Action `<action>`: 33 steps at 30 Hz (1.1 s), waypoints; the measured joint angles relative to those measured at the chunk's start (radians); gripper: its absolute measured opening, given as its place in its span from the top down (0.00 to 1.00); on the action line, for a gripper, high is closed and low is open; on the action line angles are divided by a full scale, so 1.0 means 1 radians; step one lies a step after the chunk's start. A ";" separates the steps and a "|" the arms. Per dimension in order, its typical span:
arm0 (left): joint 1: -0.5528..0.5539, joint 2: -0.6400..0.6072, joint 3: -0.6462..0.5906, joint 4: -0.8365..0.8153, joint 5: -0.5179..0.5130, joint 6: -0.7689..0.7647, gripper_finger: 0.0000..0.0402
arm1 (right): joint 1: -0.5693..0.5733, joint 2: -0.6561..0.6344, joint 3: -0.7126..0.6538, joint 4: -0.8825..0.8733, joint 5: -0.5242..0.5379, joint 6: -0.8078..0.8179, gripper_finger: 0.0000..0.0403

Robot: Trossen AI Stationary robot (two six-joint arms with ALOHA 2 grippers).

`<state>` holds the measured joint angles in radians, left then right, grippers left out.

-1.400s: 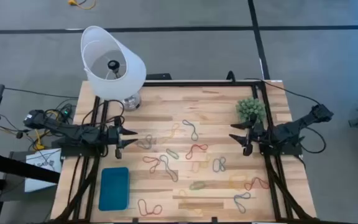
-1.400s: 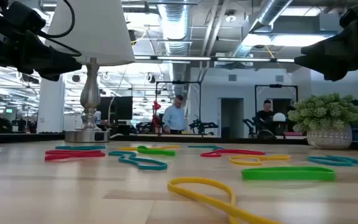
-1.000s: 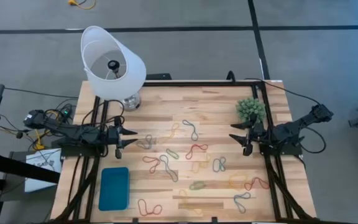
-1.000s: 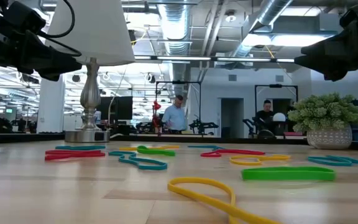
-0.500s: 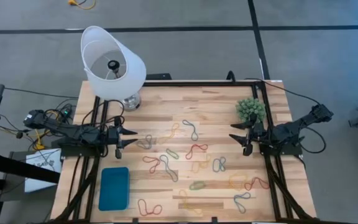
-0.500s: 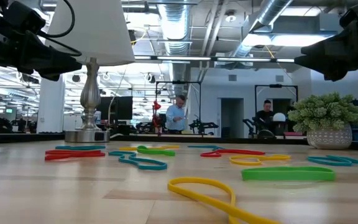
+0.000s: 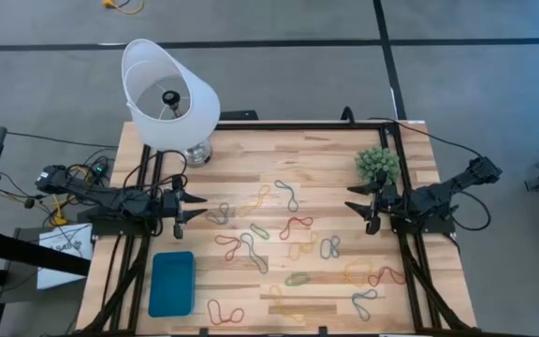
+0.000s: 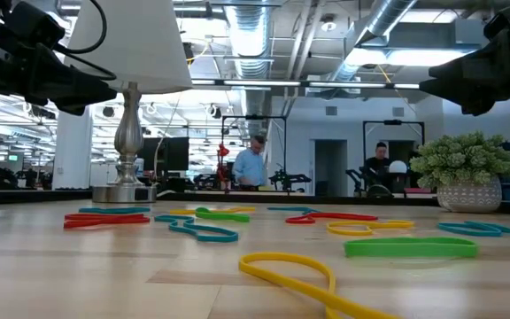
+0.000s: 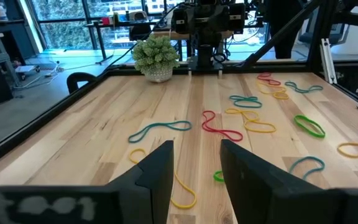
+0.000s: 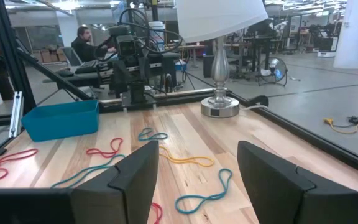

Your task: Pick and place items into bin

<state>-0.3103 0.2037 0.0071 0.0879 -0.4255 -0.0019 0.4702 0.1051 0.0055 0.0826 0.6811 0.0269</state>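
Note:
Many thin rubber bands lie flat across the middle of the wooden table, among them a red one [image 7: 296,226], a grey-blue one [image 7: 286,195], a green one [image 7: 298,279] and a yellow one [image 8: 299,270]. The teal bin [image 7: 171,283] rests on the table near its near left corner and also shows as the bin [image 10: 62,118] in the right wrist view. My left gripper [image 7: 197,208] hovers open at the left edge, above the table, pointing toward the bands; its fingers [image 9: 160,171] frame a clear gap. My right gripper [image 7: 354,201] hovers open at the right edge, fingers [image 10: 138,171] wide apart.
A white lampshade on a metal lamp [image 7: 169,94] stands at the far left corner. A spiky green plant in a pot [image 7: 378,165] sits at the far right, just beyond my right gripper. Black frame rails run along the table's sides. People stand in the room beyond.

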 joint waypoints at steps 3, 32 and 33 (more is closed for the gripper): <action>0.000 0.000 0.000 0.000 0.000 -0.007 0.69 | 0.000 0.000 0.000 0.000 0.000 0.000 0.47; 0.000 0.000 0.000 0.010 -0.006 0.003 0.69 | 0.000 0.000 0.000 0.000 0.000 0.000 0.47; 0.000 0.000 0.000 0.030 -0.019 0.009 0.69 | 0.000 0.000 0.000 0.000 0.000 0.000 0.47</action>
<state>-0.3099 0.2039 0.0067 0.1180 -0.4448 0.0071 0.4700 0.1050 0.0055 0.0830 0.6809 0.0266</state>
